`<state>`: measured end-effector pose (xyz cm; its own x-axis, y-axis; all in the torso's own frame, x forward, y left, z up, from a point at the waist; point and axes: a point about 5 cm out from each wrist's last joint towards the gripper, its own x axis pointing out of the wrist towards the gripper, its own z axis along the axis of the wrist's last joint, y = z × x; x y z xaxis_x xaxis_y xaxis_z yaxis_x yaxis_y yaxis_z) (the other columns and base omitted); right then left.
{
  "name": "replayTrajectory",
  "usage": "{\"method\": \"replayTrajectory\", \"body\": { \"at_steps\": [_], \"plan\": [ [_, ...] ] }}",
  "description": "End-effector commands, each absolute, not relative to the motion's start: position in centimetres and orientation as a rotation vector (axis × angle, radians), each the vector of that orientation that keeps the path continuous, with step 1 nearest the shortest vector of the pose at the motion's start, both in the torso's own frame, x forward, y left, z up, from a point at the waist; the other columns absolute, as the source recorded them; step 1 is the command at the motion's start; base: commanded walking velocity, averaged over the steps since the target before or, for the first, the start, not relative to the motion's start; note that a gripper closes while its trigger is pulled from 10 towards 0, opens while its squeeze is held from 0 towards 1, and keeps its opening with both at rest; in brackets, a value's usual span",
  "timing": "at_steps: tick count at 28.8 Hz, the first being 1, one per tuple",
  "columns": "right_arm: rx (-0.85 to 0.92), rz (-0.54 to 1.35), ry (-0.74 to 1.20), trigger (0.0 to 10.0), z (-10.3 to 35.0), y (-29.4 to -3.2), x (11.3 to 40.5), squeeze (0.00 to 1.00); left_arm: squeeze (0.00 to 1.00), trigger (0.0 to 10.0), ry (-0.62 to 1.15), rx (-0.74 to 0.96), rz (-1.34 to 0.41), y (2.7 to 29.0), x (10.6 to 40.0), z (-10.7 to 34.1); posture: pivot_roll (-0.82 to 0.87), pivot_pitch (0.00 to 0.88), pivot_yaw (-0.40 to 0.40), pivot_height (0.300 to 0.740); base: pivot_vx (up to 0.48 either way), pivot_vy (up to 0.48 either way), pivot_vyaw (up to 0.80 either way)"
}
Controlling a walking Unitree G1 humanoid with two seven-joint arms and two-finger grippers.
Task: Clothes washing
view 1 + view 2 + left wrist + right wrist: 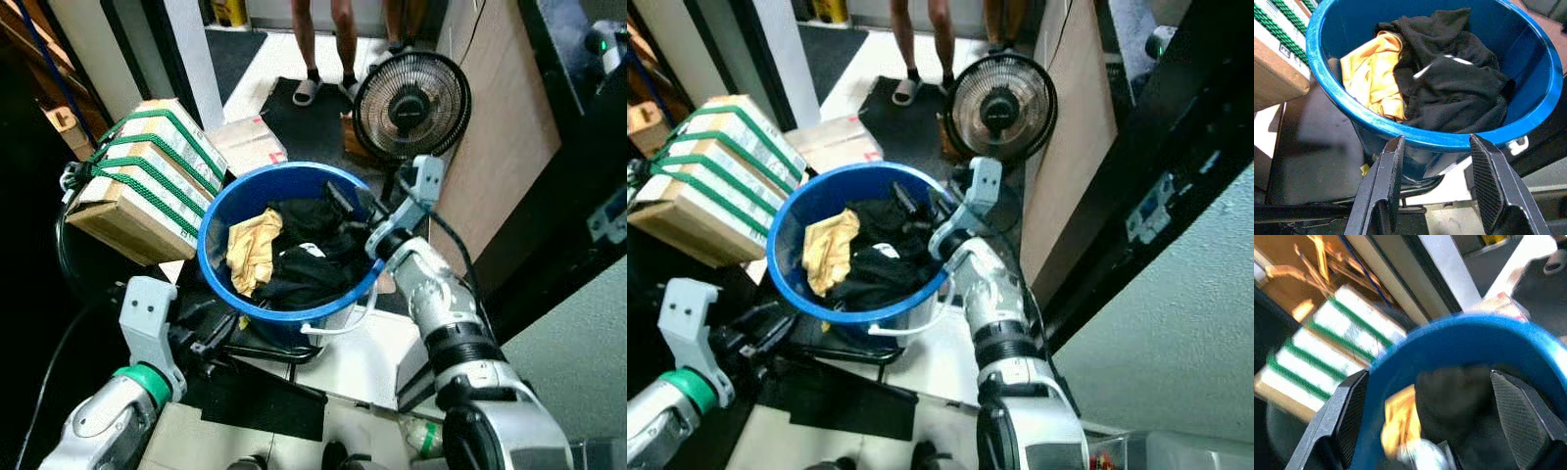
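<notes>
Over the blue bucket's (pixel 211 220) far-right rim my right hand (pixel 1425 426) hovers wide open and empty above the black clothes (pixel 313 259); snagging the rim could tip it.

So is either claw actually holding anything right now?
No. The right claw hangs open over the dark clothes in the blue bucket; the left claw is open below its rim, gripping nothing.

Blue bucket (pixel 220 220) on black stand

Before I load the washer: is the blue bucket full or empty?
Partly full: the blue bucket holds black clothes and a yellow garment, below its rim.
</notes>
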<state>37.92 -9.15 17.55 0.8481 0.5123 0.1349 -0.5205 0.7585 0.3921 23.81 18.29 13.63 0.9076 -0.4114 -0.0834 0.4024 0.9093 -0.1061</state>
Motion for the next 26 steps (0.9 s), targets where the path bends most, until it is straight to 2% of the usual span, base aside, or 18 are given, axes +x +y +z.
{"method": "replayTrajectory", "body": {
  "at_steps": [1, 3, 7, 9, 10, 11, 12, 13, 14, 15, 16, 19, 21, 26],
  "plan": [
    [0.407, 0.592, -0.001, 10.0, 17.3, -8.5, 37.7, 0.0, 0.0, 10.0, 0.119, -0.103, -0.42, 18.4, 23.7, 13.2, 0.19, 0.083, 0.072, 0.74, 0.0, 0.0, 0.0],
    [0.309, 0.679, 0.048, 10.0, 15.6, -7.4, 36.4, 0.0, 0.0, 10.0, 0.127, -0.109, -0.457, 17.9, 23.5, 13.0, 0.19, 0.081, 0.069, 0.74, 0.0, 0.0, 0.0],
    [0.336, 0.681, 0.01, 10.0, 15.7, -7.4, 36.2, 0.0, 0.0, 10.0, 0.122, -0.108, -0.451, 17.8, 23.5, 12.9, 0.19, 0.079, 0.063, 0.74, 0.0, 0.0, 0.0],
    [0.501, 0.517, -0.092, 10.0, 17.1, -9.3, 36.9, 0.0, 0.0, 10.0, 0.094, -0.088, -0.379, 18.1, 24.1, 13.2, 0.19, 0.065, 0.038, 0.74, 0.0, 0.0, 0.0],
    [0.501, 0.517, -0.092, 10.0, 17.1, -9.3, 36.9, 0.0, 0.0, 10.0, 0.094, -0.088, -0.379, 18.1, 24.1, 13.2, 0.19, 0.065, 0.038, 0.74, 0.0, 0.0, 0.0],
    [0.568, 0.439, -0.122, 10.0, 17.6, -10.3, 37.3, 0.0, 0.0, 10.0, 0.081, -0.082, -0.348, 18.3, 24.4, 13.4, 0.19, 0.065, 0.038, 0.74, 0.0, 0.0, 0.0],
    [0.47, 0.37, -0.131, 10.0, 17.2, -11.6, 37.2, 0.0, 0.0, 10.0, 0.101, -0.013, -0.252, 19.0, 25.1, 13.5, 0.19, 0.058, 0.028, 0.74, 0.0, 0.0, 0.0],
    [0.47, 0.37, -0.131, 10.0, 17.2, -11.6, 37.2, 0.0, 0.0, 10.0, 0.101, -0.013, -0.252, 19.0, 25.1, 13.5, 0.19, 0.058, 0.028, 0.74, 0.0, 0.0, 0.0],
    [0.34, 0.325, -0.141, 10.0, 16.8, -12.5, 36.9, 0.0, 0.0, 10.0, 0.096, 0.043, -0.171, 19.5, 25.6, 13.7, 0.19, 0.058, 0.028, 0.74, 0.0, 0.0, 0.0],
    [0.34, 0.325, -0.141, 10.0, 16.8, -12.5, 36.9, 0.0, 0.0, 10.0, 0.096, 0.043, -0.171, 19.5, 25.6, 13.7, 0.19, 0.058, 0.028, 0.74, 0.0, 0.0, 0.0],
    [0.243, 0.309, -0.146, 10.0, 16.4, -12.9, 36.7, 0.0, 0.0, 10.0, 0.091, 0.081, -0.12, 19.8, 26.0, 13.9, 0.19, 0.058, 0.028, 0.74, 0.0, 0.0, 0.0],
    [0.2, 0.275, -0.132, 10.0, 15.6, -13.6, 36.2, 0.0, 0.0, 10.0, 0.055, 0.048, -0.083, 19.9, 26.4, 14.4, 0.18, 0.05, 0.02, 0.74, 0.0, 0.0, 0.0],
    [0.204, 0.201, -0.108, 10.0, 14.5, -15.1, 35.2, 0.0, 0.0, 10.0, 0.007, -0.013, -0.065, 19.8, 26.8, 15.0, 0.17, 0.043, 0.019, 0.74, 0.0, 0.0, 0.0],
    [0.227, 0.174, -0.16, 10.0, 15.0, -15.7, 34.5, 0.0, 0.0, 10.0, -0.002, -0.021, -0.076, 19.3, 27.1, 14.8, 0.14, 0.025, 0.04, 0.74, 0.0, 0.0, 0.0]
  ]
}}
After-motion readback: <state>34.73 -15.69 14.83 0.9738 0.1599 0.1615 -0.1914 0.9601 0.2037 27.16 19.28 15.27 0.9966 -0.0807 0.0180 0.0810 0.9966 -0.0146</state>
